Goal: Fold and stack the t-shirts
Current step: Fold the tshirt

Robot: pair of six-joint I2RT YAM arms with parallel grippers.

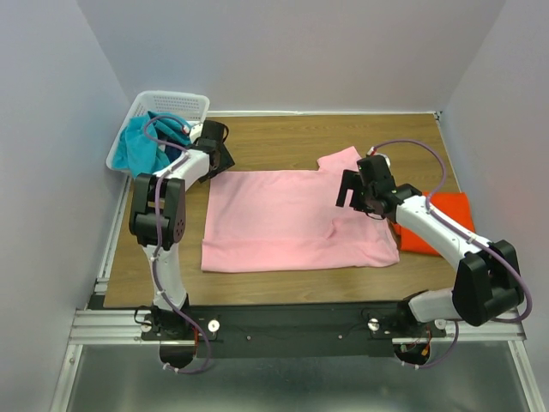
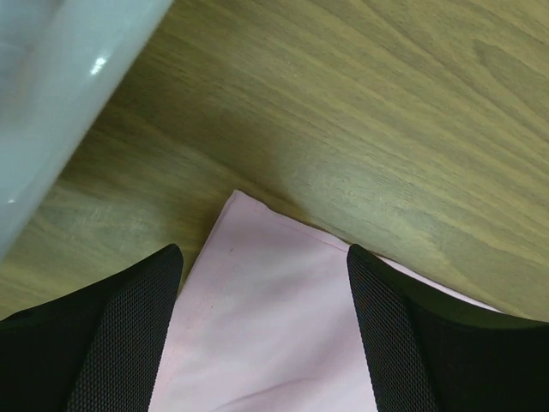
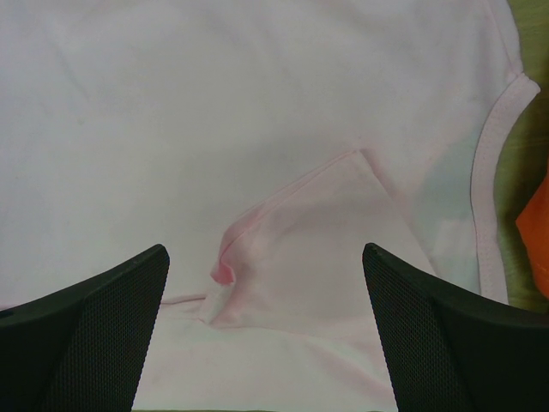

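A light pink t-shirt (image 1: 292,219) lies spread flat across the middle of the wooden table. A bright orange t-shirt (image 1: 446,219) lies folded at the right, partly under my right arm. My left gripper (image 1: 221,159) is open at the pink shirt's far-left corner (image 2: 257,257), which lies between its fingers (image 2: 129,326). My right gripper (image 1: 353,190) hangs open over the pink t-shirt's right part, above a small raised fold (image 3: 227,257) of cloth, with nothing between its fingers (image 3: 429,318).
A white basket (image 1: 184,101) at the far left corner holds a teal garment (image 1: 141,148); its wall (image 2: 51,94) is close beside my left gripper. Bare wood (image 1: 283,137) runs behind the pink shirt. Walls stand on three sides.
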